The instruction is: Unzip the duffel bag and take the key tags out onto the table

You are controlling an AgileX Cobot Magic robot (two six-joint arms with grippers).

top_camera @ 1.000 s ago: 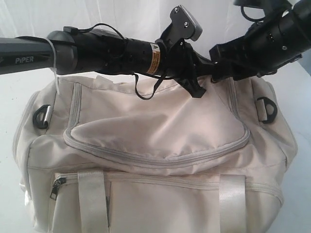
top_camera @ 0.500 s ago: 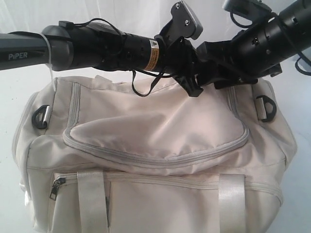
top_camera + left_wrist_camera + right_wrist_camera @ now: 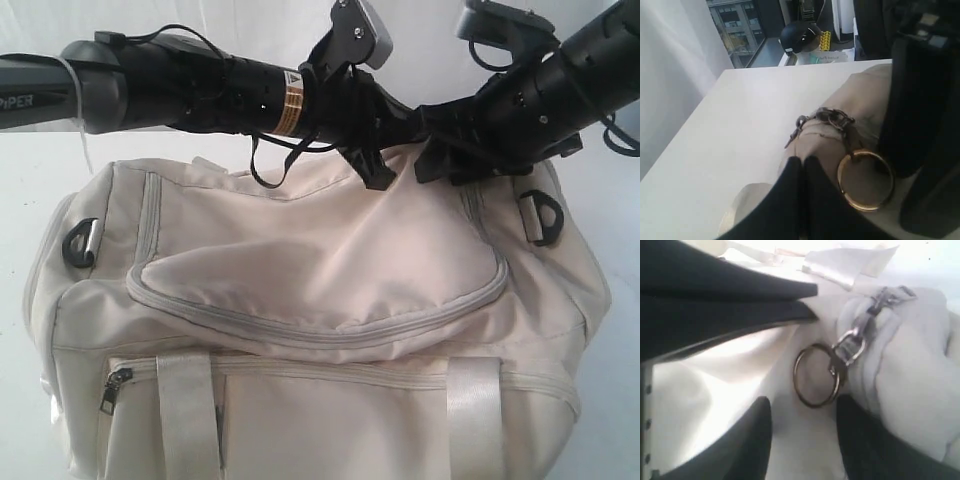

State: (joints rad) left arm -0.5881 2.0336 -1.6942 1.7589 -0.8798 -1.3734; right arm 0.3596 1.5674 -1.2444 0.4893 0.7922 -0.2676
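The cream duffel bag [image 3: 320,290] fills the exterior view, its curved top zipper closed. In the left wrist view a metal zipper pull [image 3: 827,117] with a gold ring [image 3: 865,180] lies on a bunched ridge of the bag's fabric. My left gripper [image 3: 803,162] is shut, its tips against that fabric beside the ring; I cannot tell whether any cloth is pinched. My right gripper [image 3: 804,405] is open, its fingers on either side of the ring [image 3: 815,375] without touching it. Both grippers meet at the bag's far top edge [image 3: 400,165]. The key tags are hidden.
The white table [image 3: 740,110] stretches beyond the bag. Black D-rings sit at the bag's left [image 3: 82,240] and right [image 3: 545,212] ends. A front pocket zipper pull [image 3: 113,388] and two satin handles [image 3: 185,415] face the camera.
The left arm has drawn back to the left and slightly up. The right arm has come down and left, bringing its gripper close to the left one at the bag's top edge.
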